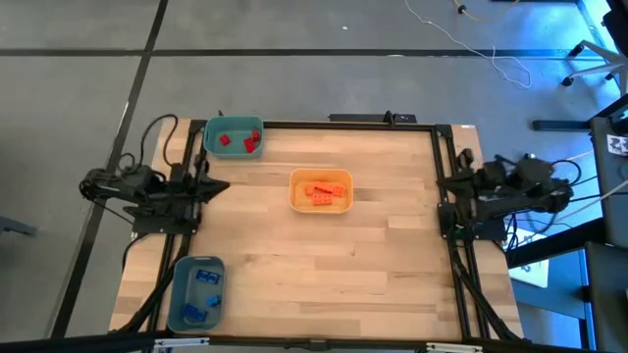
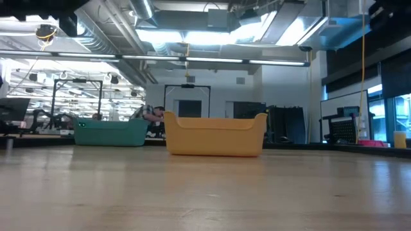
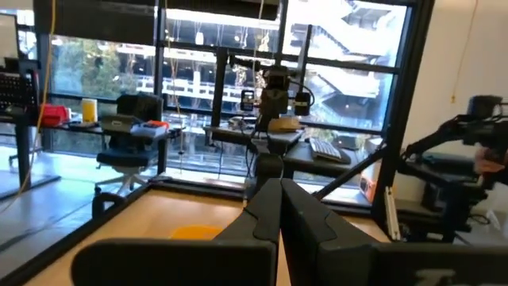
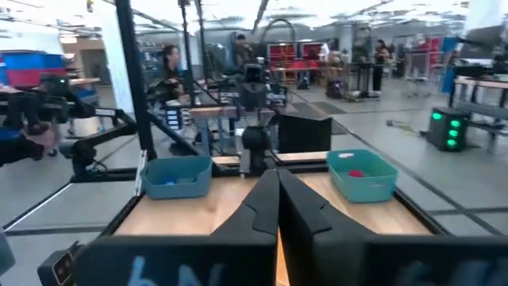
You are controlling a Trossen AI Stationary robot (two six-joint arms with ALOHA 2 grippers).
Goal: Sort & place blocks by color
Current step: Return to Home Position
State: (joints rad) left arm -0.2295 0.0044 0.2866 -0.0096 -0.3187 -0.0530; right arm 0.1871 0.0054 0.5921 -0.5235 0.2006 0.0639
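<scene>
Red blocks (image 1: 250, 144) sat in a teal bin (image 1: 234, 122); orange blocks (image 1: 322, 193) in a yellow-orange bin (image 1: 294, 191); blue blocks (image 1: 206, 279) in a blue bin (image 1: 179, 294). The desk (image 1: 373, 255) was pale, plank-striped wood. The left hand (image 3: 279, 214) and right hand (image 4: 278, 206) were black.

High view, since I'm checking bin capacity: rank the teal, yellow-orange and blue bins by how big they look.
1. Blue bin looks largest, though its outer wall shows at the picture's edge.
2-3. Yellow-orange bin and teal bin look about alike; no ranking.

Pale wood table (image 1: 392, 255), smooth plastic bins (image 1: 320, 205).
</scene>
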